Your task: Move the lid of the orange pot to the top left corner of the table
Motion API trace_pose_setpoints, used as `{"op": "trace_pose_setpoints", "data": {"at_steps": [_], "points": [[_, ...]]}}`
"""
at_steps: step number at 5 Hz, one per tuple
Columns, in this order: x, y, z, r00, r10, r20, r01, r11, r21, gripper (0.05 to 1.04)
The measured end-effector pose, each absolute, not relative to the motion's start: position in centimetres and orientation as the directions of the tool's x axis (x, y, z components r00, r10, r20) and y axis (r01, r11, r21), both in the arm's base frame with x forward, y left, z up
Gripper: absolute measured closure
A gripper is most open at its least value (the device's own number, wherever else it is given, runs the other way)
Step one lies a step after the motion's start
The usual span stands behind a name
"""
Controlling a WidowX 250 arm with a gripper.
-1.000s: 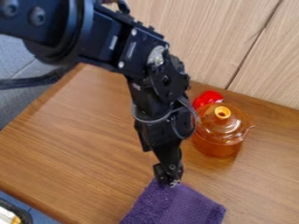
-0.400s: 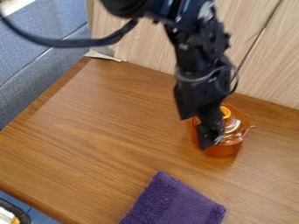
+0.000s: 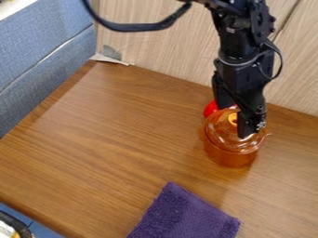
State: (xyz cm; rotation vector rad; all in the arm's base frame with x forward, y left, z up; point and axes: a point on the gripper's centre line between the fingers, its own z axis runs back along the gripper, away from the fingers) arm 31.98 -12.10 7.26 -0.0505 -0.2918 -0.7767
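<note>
Orange pot sits far right, lid on. We've got the gripper at the lid, honestly can't tell how wide.

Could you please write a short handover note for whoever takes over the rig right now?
Claw: at the right side of the pot's lid, close by the knob; I can't tell whether it has a hold.
Lid: seated on the orange pot, near the back wall.
Nearby: a red object behind the pot, a purple cloth at the front.
Done: claw is at the lid.
Left: secure the lid, lift it, set it down in the table's top left corner.
</note>
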Motion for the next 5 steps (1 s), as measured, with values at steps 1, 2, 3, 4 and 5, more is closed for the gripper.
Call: {"op": "trace_pose_setpoints", "data": {"at_steps": [1, 2, 3, 4, 5], "points": [[33.3, -12.3, 5.8, 0.683, -0.693, 0.231, 0.700, 0.711, 0.067, 0.083], [34.1, -12.4, 4.5, 0.685, -0.701, 0.199, 0.704, 0.707, 0.068, 0.083], [34.5, -12.6, 4.2, 0.681, -0.706, 0.195, 0.709, 0.702, 0.066, 0.127], [34.6, -12.7, 4.1, 0.676, -0.708, 0.206, 0.711, 0.700, 0.069, 0.384], [34.3, -12.7, 4.0, 0.673, -0.710, 0.208, 0.714, 0.697, 0.068, 0.631]]}}
